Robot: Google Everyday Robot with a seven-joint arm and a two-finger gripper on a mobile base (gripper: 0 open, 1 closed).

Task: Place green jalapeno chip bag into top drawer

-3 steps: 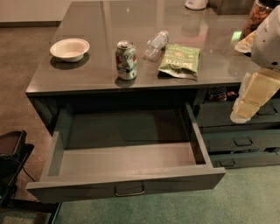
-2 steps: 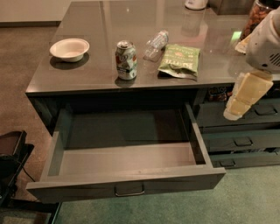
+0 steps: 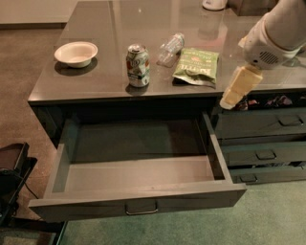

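Gripper (image 3: 229, 99): pale yellow, angled down and to the left, tip hanging over the front edge of the counter (image 3: 114, 28) on the right side, just above the right rear corner of the open drawer. Cannot tell whether it is parted or closed. It touches no object. White wrist and arm (image 3: 275, 36) run up and off the right edge of the view.

Green jalapeno chip bag (image 3: 196, 66): lying flat on the counter, just left of the gripper, apart from it, label side up, near the front edge.

Clear plastic bottle (image 3: 171, 49): on its side, just behind and left of the bag, close to it; contact unclear. Green-and-white soda can (image 3: 137, 65): upright, left of the bag, near the front edge. White bowl (image 3: 76, 53): upright, further left, well apart from the can. A white item (image 3: 213, 4) sits at the far back of the counter, cut off by the top edge.

Top drawer (image 3: 138, 203): pulled out wide below the counter, dark grey-green, inside bare, metal bail handle (image 3: 141, 209) at the centre of the front panel.

Narrower stacked drawers (image 3: 267, 125): right of it, under the arm, each with a small handle; the uppermost one looks slightly open with clutter showing. Black equipment (image 3: 12, 177) stands at lower left. Green carpet (image 3: 272, 220) covers the floor in front.
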